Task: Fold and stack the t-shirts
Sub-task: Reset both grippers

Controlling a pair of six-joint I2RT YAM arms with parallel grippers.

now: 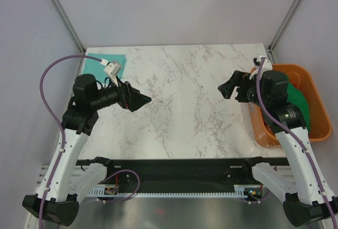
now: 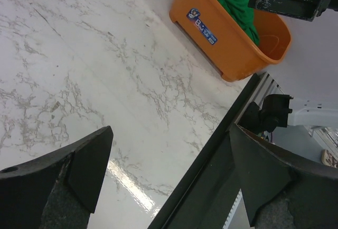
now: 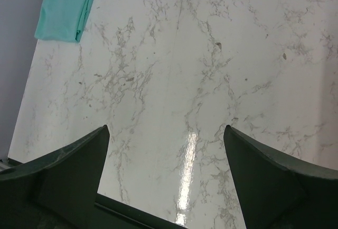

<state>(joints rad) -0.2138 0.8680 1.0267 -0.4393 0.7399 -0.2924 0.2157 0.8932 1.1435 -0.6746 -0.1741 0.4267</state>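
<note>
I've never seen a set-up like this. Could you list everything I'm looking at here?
Folded soft cloth t-shirt: one, light teal, flat on the table's far left corner.
Crumpled cloth t-shirt: one, green, inside the tub.
Rectangular plastic tub: one, orange with a blue label, at the table's right edge.
Marble-patterned table: one, white with grey veins, under both arms.
Thin cables: two, purple, one running along each arm.
Left pincer: one, black, open and holding nothing, above the table's left side.
Right pincer: one, black, open and holding nothing, above the table beside the tub.
</note>
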